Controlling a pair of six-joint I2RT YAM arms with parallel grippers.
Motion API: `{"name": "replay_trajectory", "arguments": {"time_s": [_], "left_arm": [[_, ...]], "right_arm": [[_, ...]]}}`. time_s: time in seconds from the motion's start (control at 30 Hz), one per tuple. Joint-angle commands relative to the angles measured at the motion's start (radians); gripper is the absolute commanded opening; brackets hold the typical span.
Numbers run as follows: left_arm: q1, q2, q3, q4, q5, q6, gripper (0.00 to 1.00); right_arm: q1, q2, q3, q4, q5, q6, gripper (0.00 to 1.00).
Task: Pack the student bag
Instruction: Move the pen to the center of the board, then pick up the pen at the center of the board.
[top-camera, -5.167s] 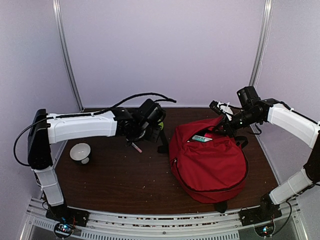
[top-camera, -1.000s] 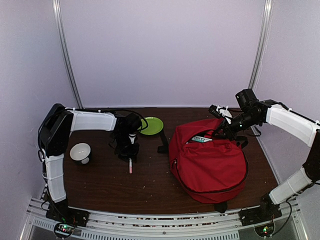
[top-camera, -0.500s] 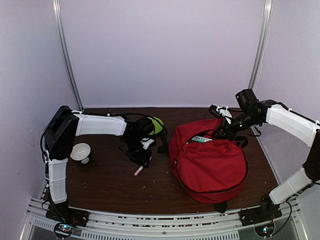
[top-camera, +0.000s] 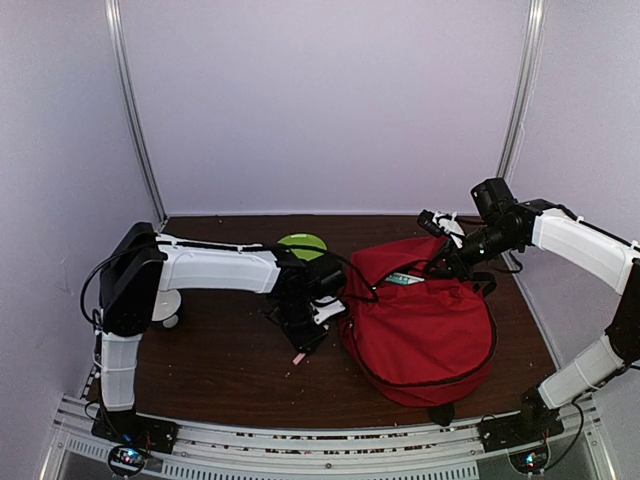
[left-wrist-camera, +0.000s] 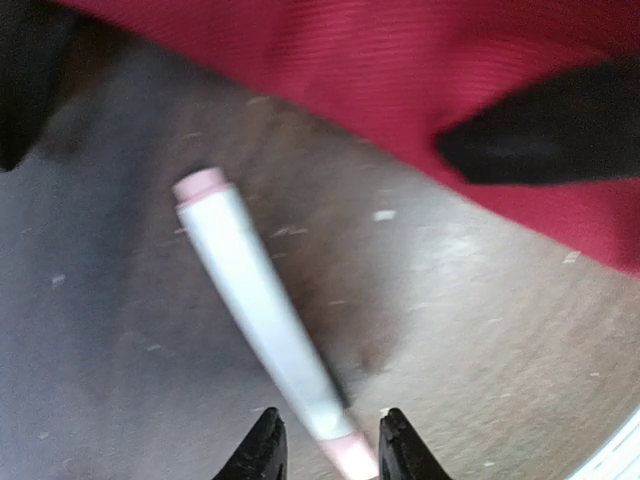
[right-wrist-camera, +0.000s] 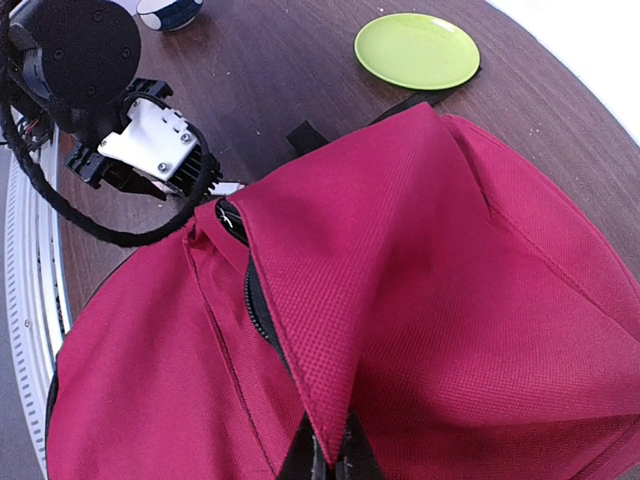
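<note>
Bench (top-camera: 220, 375) space on the right half is being taken up by the student bag (top-camera: 425, 335), which is lying with its mouth facing the far edge and its near side reaching almost to the near edge. The right gripper (top-camera: 443, 264) is pinching the tip of the bag's top flap at the far side, jaws fully closed on the red fabric, and is holding that flap lifted so the zip opening is gaping. A small white-and-teal item (top-camera: 404, 279) is showing inside the opening; what it is cannot be told.

The left gripper (top-camera: 300, 338) is hanging just beside the bag's left side, pointing down at the bench. Its jaws are part-way open and still opening over one end of a marker (left-wrist-camera: 255, 295), a white barrel with pink ends that is lying on the wood, slanting away from the fingertips.

A green plate (top-camera: 302, 243) is lying near the far edge, about midway along it, apart from the bag. A white bowl (top-camera: 166, 305) is sitting toward the left edge, partly hidden behind the left arm.
</note>
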Motion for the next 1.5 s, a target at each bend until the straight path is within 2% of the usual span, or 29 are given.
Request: {"name": "replay_trajectory", "arguments": {"time_s": [0.0, 0.27, 0.43, 0.57, 0.73, 1.0, 1.2, 1.33, 1.47], "left_arm": [[0.01, 0.022, 0.056, -0.056, -0.105, -0.003, 0.35], [0.016, -0.04, 0.066, -0.031, -0.047, -0.035, 0.36], [0.031, 0.047, 0.161, -0.141, 0.003, -0.237, 0.41], [0.031, 0.054, 0.161, -0.134, 0.063, -0.289, 0.39], [0.031, 0.086, 0.167, -0.133, 0.071, -0.317, 0.33], [0.031, 0.116, 0.181, -0.164, -0.019, -0.35, 0.33], [0.031, 0.149, 0.182, -0.17, -0.028, -0.34, 0.32], [0.031, 0.168, 0.198, -0.17, -0.029, -0.339, 0.27], [0.031, 0.183, 0.208, -0.171, -0.032, -0.332, 0.15]], "right_arm": [[0.003, -0.002, -0.001, -0.028, -0.046, -0.001, 0.0], [0.002, 0.001, -0.002, -0.028, -0.045, -0.003, 0.0], [0.003, 0.005, -0.003, -0.028, -0.046, -0.001, 0.0], [0.002, 0.006, -0.001, -0.03, -0.049, -0.001, 0.0], [0.003, 0.004, -0.001, -0.028, -0.049, 0.0, 0.0], [0.003, -0.001, -0.005, -0.025, -0.052, -0.002, 0.0], [0.003, 0.004, -0.004, -0.029, -0.052, -0.006, 0.0], [0.002, 0.004, -0.004, -0.029, -0.052, -0.005, 0.0], [0.002, 0.002, -0.004, -0.029, -0.051, -0.007, 0.0]]}}
